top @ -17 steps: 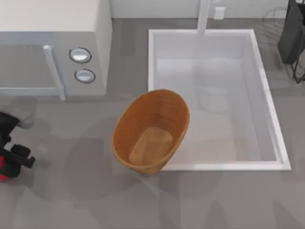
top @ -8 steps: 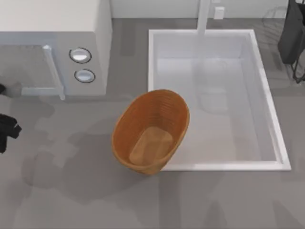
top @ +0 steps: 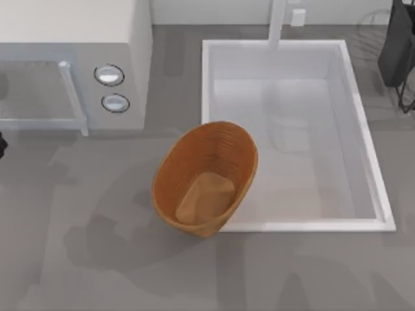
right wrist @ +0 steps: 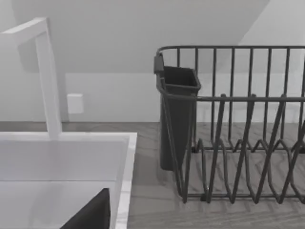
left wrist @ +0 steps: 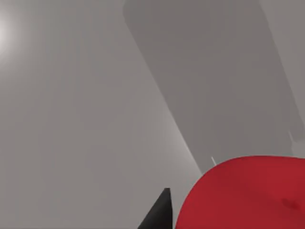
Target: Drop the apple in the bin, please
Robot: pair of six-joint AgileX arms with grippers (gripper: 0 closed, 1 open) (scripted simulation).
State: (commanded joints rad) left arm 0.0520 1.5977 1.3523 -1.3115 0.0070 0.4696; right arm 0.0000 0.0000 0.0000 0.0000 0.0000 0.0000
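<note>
Close against the left pincer (left wrist: 164, 217), the apple (left wrist: 243, 193) sits apparently gripped, off the worktop's (top: 97, 259) left side; the bin (top: 205, 178) holds nothing, so carrying and dropping remain.

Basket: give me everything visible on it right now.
The basket is an oval of brown woven wicker with ribbed walls and a flat, lighter bottom. It stands upright and holds nothing. It sits mid-table in the top view, its right side overlapping the front left corner of the white sink. The microwave stands apart, behind it to the left.
</note>
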